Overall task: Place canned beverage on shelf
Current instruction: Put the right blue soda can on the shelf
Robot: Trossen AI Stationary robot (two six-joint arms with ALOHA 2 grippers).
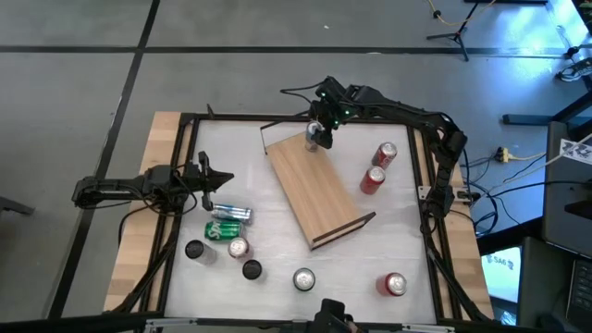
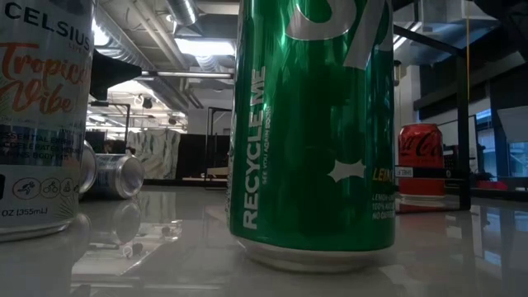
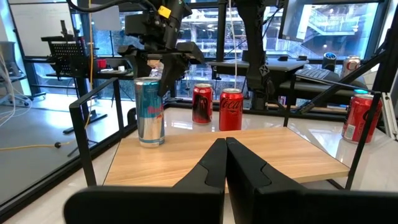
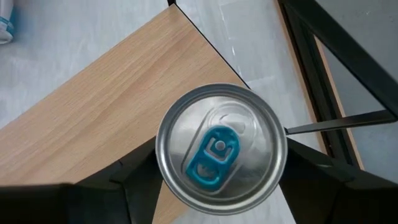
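Silver-blue can [image 3: 150, 112] stands upright on shelf [image 1: 314, 190], near its wire-frame end, toward table's [image 1: 277, 250] far edge. Your right gripper [image 1: 318, 132] straddles can from above, fingers still closed on its sides. Left gripper [image 3: 225, 163] clenched, empty, waiting at table's left edge.

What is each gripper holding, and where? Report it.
The right gripper is closed around the top of the silver can on the shelf; the left gripper is shut, empty.
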